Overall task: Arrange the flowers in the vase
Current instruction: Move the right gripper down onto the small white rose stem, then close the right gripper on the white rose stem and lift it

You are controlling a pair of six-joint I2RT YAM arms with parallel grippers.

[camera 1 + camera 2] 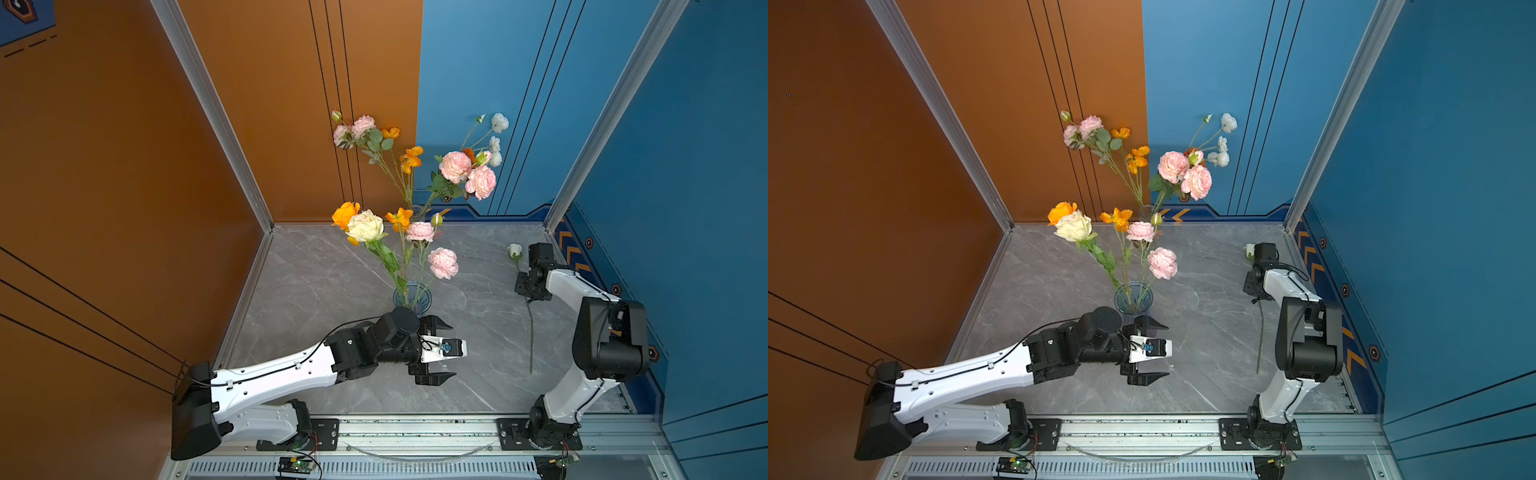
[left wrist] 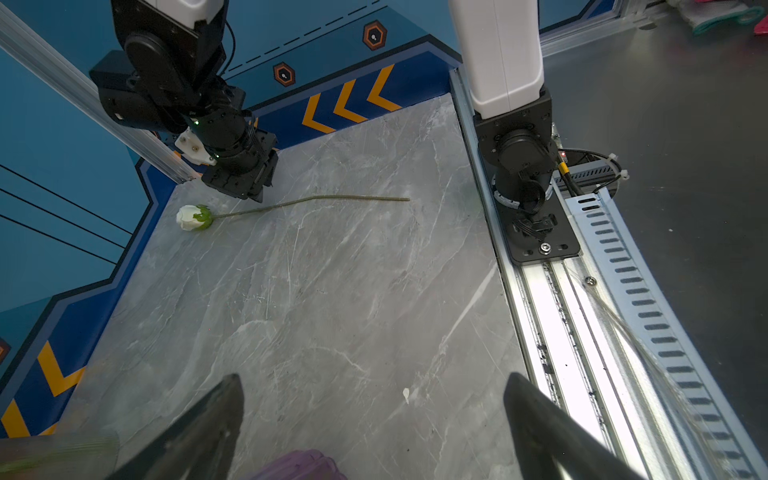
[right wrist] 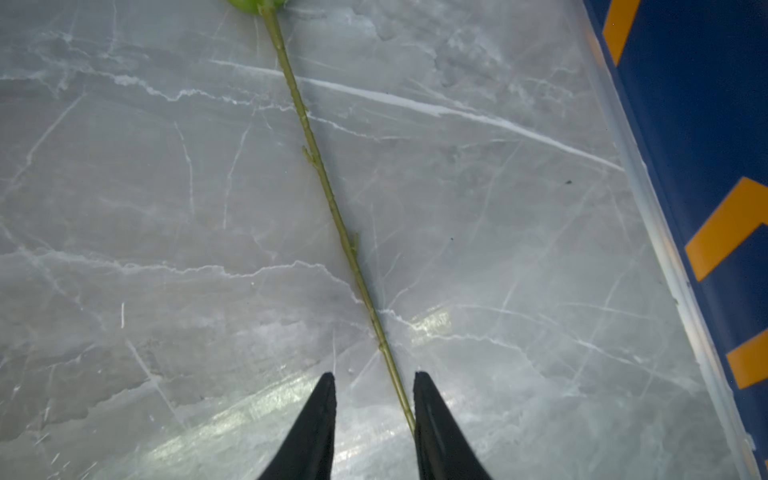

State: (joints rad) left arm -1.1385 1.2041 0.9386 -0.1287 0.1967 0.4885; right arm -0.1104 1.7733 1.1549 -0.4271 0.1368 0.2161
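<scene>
- The flowers (image 1: 365,226) fill the vase (image 1: 412,296); one white flower (image 1: 514,250) is left on the table (image 1: 316,270).
- The right gripper (image 3: 374,399) straddles its stem (image 3: 328,195), seemingly not yet pinching; the left gripper (image 1: 452,350) gapes empty.

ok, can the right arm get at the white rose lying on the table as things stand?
Probably yes. The right gripper is down over the white rose; its stem runs between the fingers, against one of them. Nothing lies over the stem on the table there.
</scene>
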